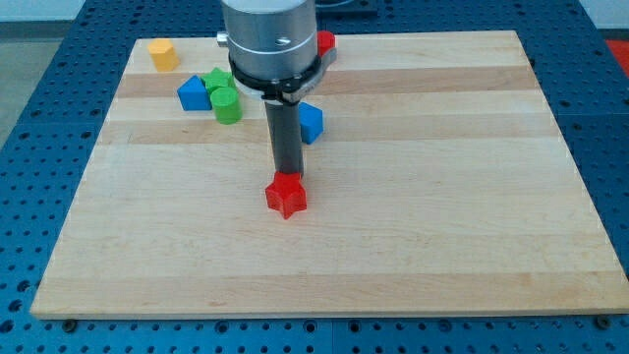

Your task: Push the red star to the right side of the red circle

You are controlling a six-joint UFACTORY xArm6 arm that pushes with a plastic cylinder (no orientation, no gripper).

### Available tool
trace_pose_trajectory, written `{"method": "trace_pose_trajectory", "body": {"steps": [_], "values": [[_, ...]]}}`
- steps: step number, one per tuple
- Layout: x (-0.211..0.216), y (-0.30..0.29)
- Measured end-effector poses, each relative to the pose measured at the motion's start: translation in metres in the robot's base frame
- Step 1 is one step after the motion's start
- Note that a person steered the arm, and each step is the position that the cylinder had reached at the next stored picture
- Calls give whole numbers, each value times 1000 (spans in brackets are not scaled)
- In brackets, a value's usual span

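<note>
The red star point(286, 196) lies on the wooden board point(442, 216) a little left of its middle. My tip point(288, 174) stands right at the star's top edge, touching or nearly touching it. The red circle point(325, 42) peeks out at the view's top, mostly hidden behind the arm's silver body point(270, 39). The star is well below the red circle and slightly to its left.
A blue block point(310, 122) sits just right of the rod, partly hidden by it. A blue block point(193, 93) and two green blocks point(224, 98) cluster at upper left. A yellow block point(163, 54) sits near the top left corner.
</note>
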State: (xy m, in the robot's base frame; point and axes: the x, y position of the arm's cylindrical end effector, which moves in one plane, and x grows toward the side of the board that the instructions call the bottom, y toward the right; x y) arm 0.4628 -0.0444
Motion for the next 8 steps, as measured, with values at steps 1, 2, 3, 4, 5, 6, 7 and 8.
{"method": "trace_pose_trajectory", "body": {"steps": [1, 2, 3, 4, 5, 6, 7, 8], "values": [[-9, -33], [3, -75], [51, -74], [55, -27], [18, 21], [-19, 78], [-61, 121], [-99, 143]]}}
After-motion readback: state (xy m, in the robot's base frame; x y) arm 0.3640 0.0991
